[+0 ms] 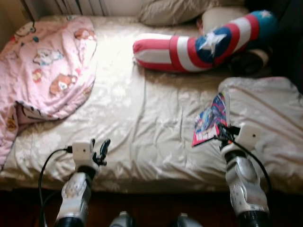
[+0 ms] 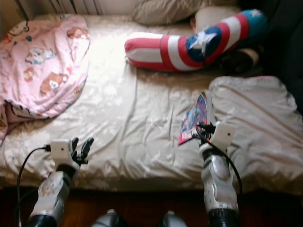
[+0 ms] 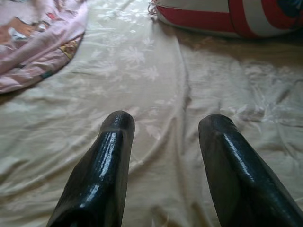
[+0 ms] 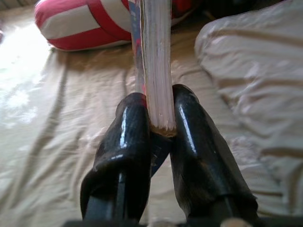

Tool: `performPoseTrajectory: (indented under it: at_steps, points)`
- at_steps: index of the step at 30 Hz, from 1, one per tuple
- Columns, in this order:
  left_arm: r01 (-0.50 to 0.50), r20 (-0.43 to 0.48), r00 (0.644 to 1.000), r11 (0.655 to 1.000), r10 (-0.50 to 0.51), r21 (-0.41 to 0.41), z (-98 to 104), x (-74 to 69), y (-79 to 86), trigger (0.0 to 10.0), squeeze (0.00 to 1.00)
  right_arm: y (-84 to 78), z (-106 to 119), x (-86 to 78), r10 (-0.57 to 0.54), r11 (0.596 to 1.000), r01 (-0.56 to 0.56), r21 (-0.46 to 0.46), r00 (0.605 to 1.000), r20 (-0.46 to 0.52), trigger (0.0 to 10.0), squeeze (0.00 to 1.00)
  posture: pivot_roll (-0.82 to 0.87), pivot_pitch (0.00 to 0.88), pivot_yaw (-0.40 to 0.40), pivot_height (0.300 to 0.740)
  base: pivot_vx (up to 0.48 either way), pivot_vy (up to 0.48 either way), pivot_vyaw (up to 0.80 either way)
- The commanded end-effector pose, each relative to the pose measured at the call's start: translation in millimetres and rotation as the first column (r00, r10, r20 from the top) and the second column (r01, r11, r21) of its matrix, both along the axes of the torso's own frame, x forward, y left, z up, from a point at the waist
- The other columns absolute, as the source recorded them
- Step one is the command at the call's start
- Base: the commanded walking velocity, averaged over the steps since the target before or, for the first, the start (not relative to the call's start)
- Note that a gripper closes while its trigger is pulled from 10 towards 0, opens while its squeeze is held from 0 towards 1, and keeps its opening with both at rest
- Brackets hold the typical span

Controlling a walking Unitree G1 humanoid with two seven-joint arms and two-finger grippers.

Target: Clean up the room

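Gripping a colourful book (image 1: pixel 209 120) by its lower edge, the right pincer (image 1: pixel 226 133) holds it on edge over the bed (image 1: pixel 142 123), just beside a rumpled beige duvet (image 1: pixel 265 118). Its wrist view adds what the head views cannot: the 2 black fingers (image 4: pixel 128 142) are pressed against the cover and the pale page block (image 4: pixel 156 61) between them. The left pincer (image 1: pixel 101 150) hovers low over the near left part of the bed, and its wrist view shows its 2 fingers (image 3: pixel 106 165) spread apart with only creased sheet between them. A pink cartoon blanket (image 1: pixel 47 66) is heaped at the bed's left side. A red, white and blue striped pillow with a star (image 1: pixel 199 45) lies across the far end, with a grey pillow (image 1: pixel 175 12) behind it. Bare sheet stretches wide between the 2 arms, from the near edge to the striped pillow.
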State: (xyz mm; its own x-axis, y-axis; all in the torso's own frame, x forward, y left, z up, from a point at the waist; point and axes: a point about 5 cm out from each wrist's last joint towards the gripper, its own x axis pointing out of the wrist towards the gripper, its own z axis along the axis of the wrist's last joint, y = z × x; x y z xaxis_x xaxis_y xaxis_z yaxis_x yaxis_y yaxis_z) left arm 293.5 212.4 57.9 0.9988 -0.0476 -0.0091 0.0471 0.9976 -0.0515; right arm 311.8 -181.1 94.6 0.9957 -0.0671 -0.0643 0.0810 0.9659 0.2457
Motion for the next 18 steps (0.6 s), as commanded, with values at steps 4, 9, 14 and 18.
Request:
performPoseTrajectory:
  at_steps: [4,9,14,18]
  points:
    - [0.005,-0.023,1.000,1.000,-0.005,-0.009,-4.1,-2.7,1.0,10.0,0.00,4.4,-3.0,-1.5,0.037,0.999,-0.037,-0.013,0.999,-0.015,10.0,0.00,-0.02,0.166,0.006,0.701,0.000,0.000,0.00]
    - [-0.006,-0.019,1.000,1.000,0.005,-0.012,-2.5,-0.8,1.2,10.0,0.00,6.8,-2.8,-1.1,0.080,0.995,-0.080,-0.053,0.997,-0.018,10.0,0.00,-0.02,0.189,0.002,0.701,0.000,0.000,0.00]
    - [-0.009,-0.017,1.000,1.000,0.008,-0.013,-1.8,-0.7,2.6,10.0,0.00,6.8,-0.5,-1.1,0.085,0.994,-0.085,-0.074,0.996,-0.003,10.0,0.00,-0.01,0.202,0.000,0.701,0.278,0.000,0.28]
    - [-0.007,-0.018,1.000,1.000,0.007,-0.007,-1.9,-1.6,3.2,10.0,0.00,5.5,-1.4,-1.7,0.051,0.998,-0.051,-0.042,0.999,-0.006,10.0,0.00,-0.01,0.211,0.000,0.701,0.296,0.000,0.10]
